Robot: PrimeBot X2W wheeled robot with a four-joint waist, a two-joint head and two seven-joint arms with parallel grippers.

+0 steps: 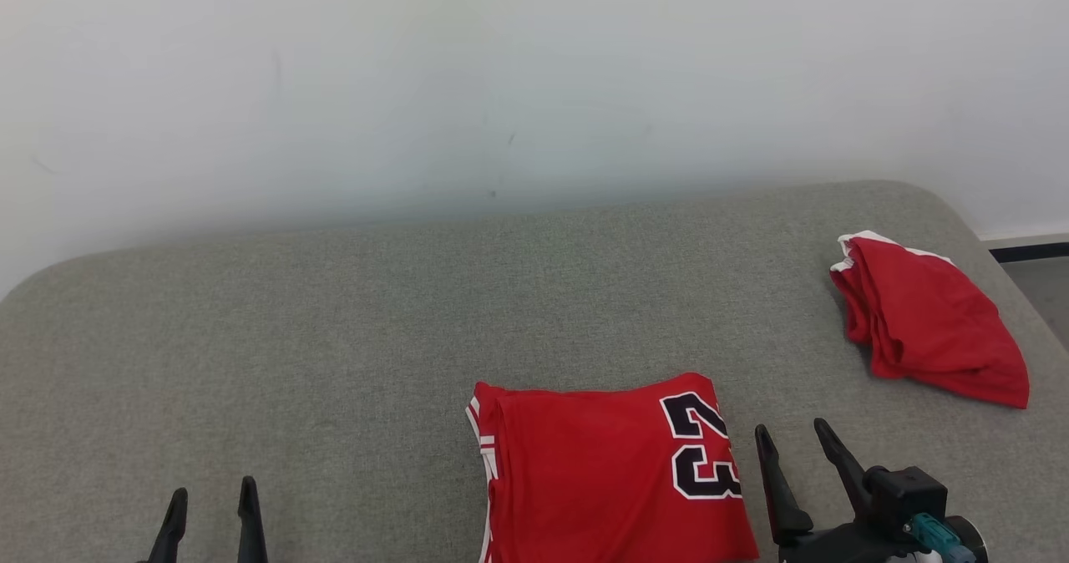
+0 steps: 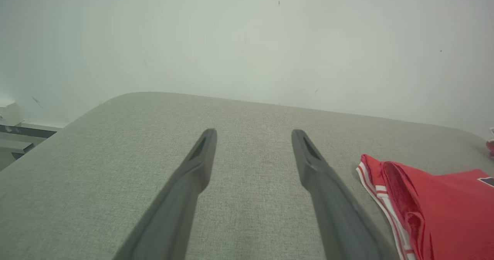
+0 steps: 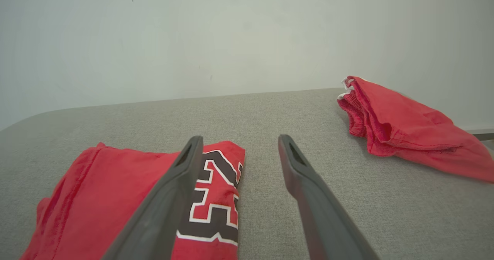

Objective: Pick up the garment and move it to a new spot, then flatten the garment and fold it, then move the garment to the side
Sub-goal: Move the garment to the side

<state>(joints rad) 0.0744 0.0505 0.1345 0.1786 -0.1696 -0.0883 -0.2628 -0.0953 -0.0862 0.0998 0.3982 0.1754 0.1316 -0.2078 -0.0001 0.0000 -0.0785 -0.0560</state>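
Risk as I judged it: left claw (image 1: pixel 213 488) and right claw (image 1: pixel 792 426) both gaped empty; pinching only the top layer could unfold the folded red jersey (image 1: pixel 601 471).

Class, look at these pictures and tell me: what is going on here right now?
A two-armed robot is handling laundry on a grey padded table. A red jersey numbered 23 lies folded in front of it, and nothing holds it. The left claw is open over bare table to the jersey's left. The right claw is open just beside its right edge. Another red garment lies bunched at the far right.
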